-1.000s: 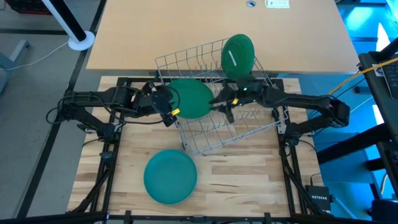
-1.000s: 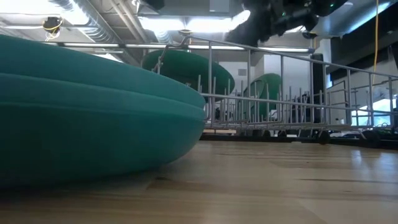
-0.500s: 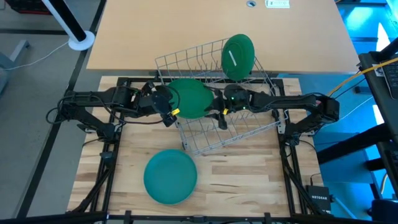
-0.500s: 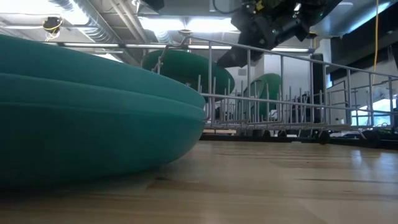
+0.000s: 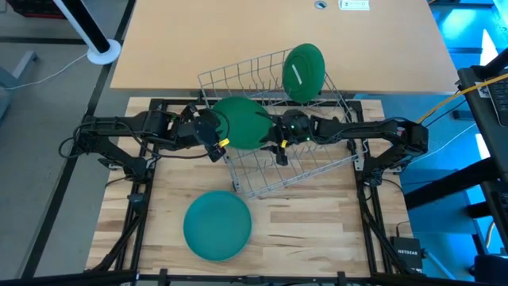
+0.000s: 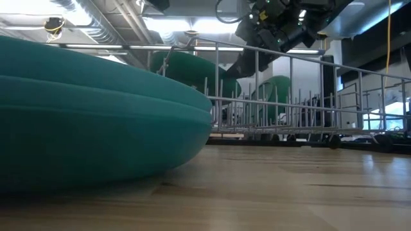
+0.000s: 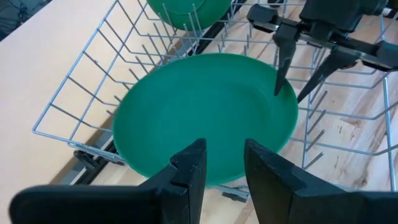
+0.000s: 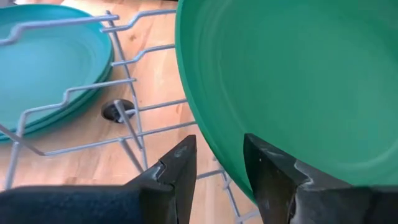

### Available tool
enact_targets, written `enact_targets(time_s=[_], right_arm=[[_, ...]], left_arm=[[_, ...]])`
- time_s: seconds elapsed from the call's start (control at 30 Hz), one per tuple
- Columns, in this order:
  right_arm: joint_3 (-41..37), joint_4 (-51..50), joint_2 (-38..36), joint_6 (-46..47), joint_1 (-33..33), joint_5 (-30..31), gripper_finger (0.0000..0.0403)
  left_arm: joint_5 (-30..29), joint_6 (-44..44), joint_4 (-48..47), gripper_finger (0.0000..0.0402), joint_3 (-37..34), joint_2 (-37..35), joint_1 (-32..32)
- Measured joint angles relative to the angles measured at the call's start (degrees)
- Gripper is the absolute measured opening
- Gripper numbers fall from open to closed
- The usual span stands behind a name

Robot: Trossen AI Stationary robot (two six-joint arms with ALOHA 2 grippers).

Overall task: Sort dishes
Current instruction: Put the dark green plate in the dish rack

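A green plate (image 5: 242, 125) slopes over the left part of the grey wire rack (image 5: 317, 171). Its left rim is high, at the rack's left wall, and what bears it is hidden beneath it. My left gripper (image 7: 224, 149) is open, both fingers lying over that left rim (image 7: 221, 180). My right gripper (image 8: 217, 149) is open at the plate's lower right rim (image 7: 291, 115), one finger over the plate's face and one outside the edge. A second green plate (image 5: 303, 71) with a white mark stands on edge in the rack's far right part. My left gripper comes slanting down from the table's left, and its fingers (image 7: 189, 171) lie side by side over the plate's left rim; I cannot tell whether they touch it. My right gripper straddles the right rim (image 8: 214, 134) from the table's right; no touch shows.
A stack of teal plates (image 5: 217, 225) lies on the wooden table near its front left and fills the left of the low view. The rack stands skewed across the table's far middle, with upright tines (image 7: 308, 134) beside the sloping plate. Bare wood lies at the near right.
My right gripper has come down and toward the table's left, rolling a little, until its fingers straddle the sloping plate's right rim. The plate has shifted and tilted slightly; my left gripper has kept still.
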Motion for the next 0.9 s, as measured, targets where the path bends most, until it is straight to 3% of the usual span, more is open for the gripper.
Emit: enact_targets(time_s=[0.23,0.47,0.9], right_arm=[[-0.04,0.16,0.03,0.04,0.0,2.57,0.0121],[0.07,1.88,0.0,1.09,-0.09,2.16,0.0016],[7.05,1.34,0.09,2.48,0.03,-0.61,0.001]], left_arm=[[0.0,0.0,0.02,0.01,0.0,0.0,0.0],[0.0,-0.02,0.04,0.01,0.0,0.0,0.0],[0.0,-0.02,0.04,0.01,0.0,0.0,0.0]])
